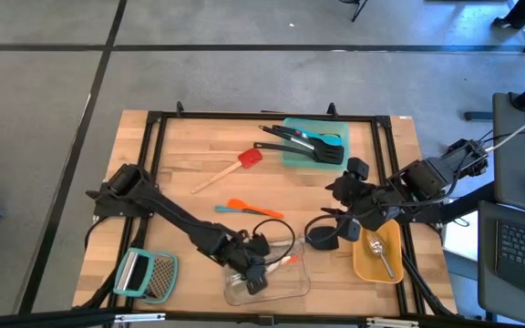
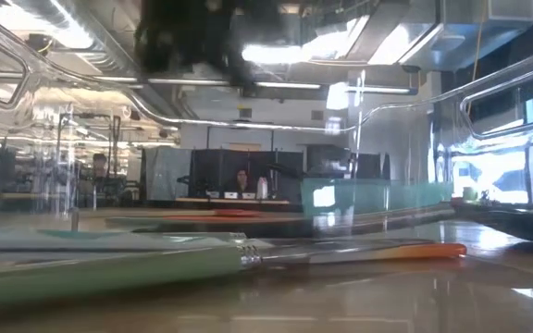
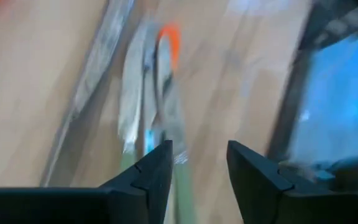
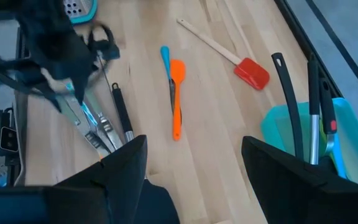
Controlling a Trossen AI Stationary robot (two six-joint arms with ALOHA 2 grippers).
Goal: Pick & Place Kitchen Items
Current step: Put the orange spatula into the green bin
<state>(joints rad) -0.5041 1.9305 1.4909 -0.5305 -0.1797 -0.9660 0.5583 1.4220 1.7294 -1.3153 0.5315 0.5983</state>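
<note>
L gripper [image 1: 255,273] over clear container [image 1: 296,284], fingers [image 3: 151,177] parted, nothing between them; slim utensils [image 1: 281,262] lie in container below, prob just dropped. R gripper [image 1: 340,219] part open, empty, idle beside yellow container [image 1: 365,264]. You've red spatula [image 1: 235,166] and orange tool [image 1: 253,208] left on table.

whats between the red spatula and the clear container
In the high view, the slim orange and teal tools lie on the table between the red spatula and the clear container.

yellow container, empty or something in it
Not empty: the high view shows a silver spoon lying inside the yellow container.
</note>
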